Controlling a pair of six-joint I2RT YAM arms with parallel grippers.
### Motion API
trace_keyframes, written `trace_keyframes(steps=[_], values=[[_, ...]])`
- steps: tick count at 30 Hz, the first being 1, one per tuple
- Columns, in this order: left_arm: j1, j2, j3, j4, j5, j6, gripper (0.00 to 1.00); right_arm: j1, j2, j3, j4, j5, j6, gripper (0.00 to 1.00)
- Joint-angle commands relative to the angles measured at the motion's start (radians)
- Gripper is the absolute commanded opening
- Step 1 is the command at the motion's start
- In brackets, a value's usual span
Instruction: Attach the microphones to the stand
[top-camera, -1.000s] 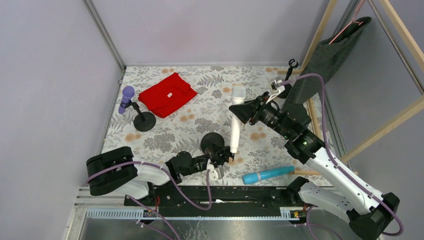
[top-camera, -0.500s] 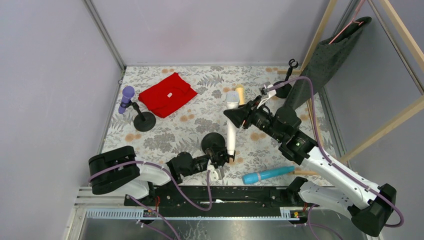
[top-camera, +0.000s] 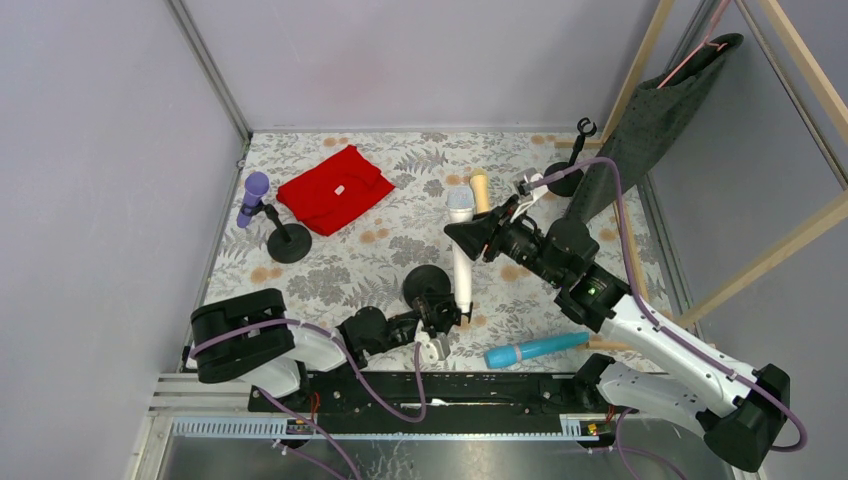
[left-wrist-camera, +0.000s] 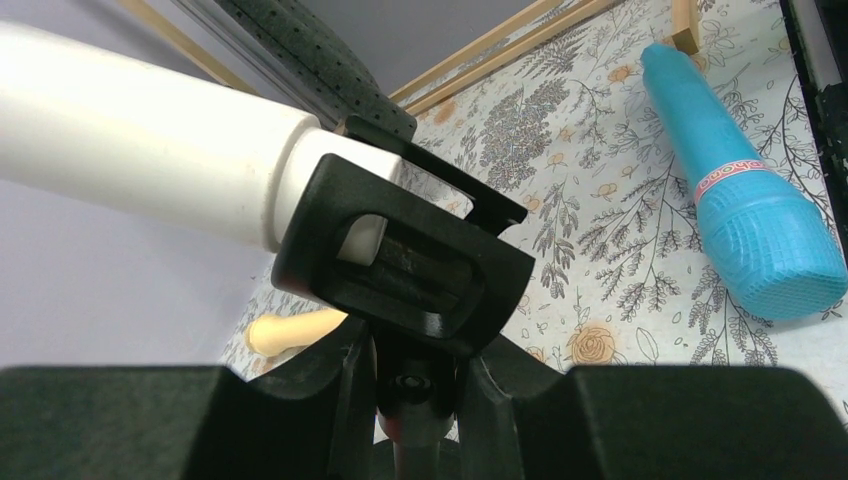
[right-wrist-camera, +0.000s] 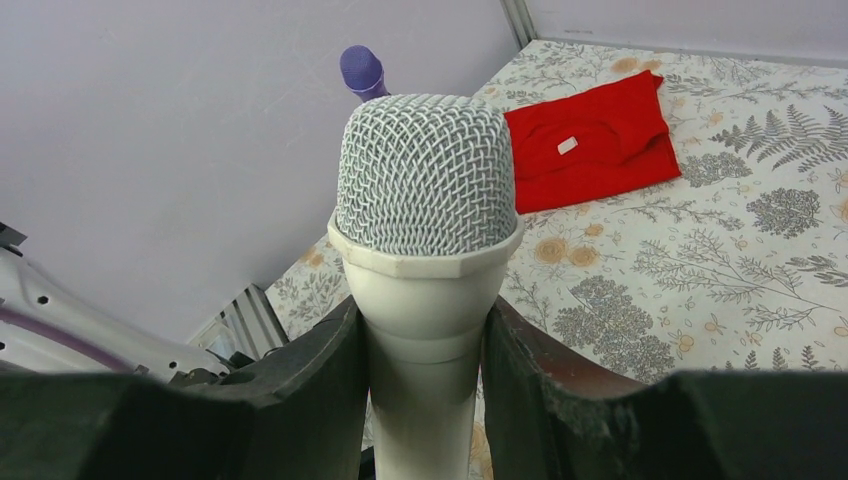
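right gripper: shut tight on the white microphone, just under its round head.
white microphone: its thin end sits in the stand clip.
left gripper: closed on the stand's pole, under the clip.
blue microphone: lying to the right of the stand.
purple microphone: far left of the stand.

The table wears a floral-printed covering of grey leaves and orange blooms. A folded red cloth lies at upper left. Just below and left of it stands the left stand on its round black base. The middle stand sits near the centre, and the far stand at upper right. A cream-yellow microphone lies flat at upper centre, and a light blue microphone lies flat near the lower edge, right of centre, head pointing left
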Motion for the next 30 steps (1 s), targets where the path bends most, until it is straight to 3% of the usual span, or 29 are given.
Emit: trace_keyframes(steps=[1, 30], values=[[0.002, 0.039, -0.005, 0.173, -0.058, -0.03, 0.0, 0.025, -0.01, -0.025, -0.036, -0.087, -0.024, 0.0], [0.006, 0.101, -0.012, 0.267, -0.154, -0.081, 0.0, 0.122, -0.048, -0.186, -0.17, 0.045, -0.005, 0.0]])
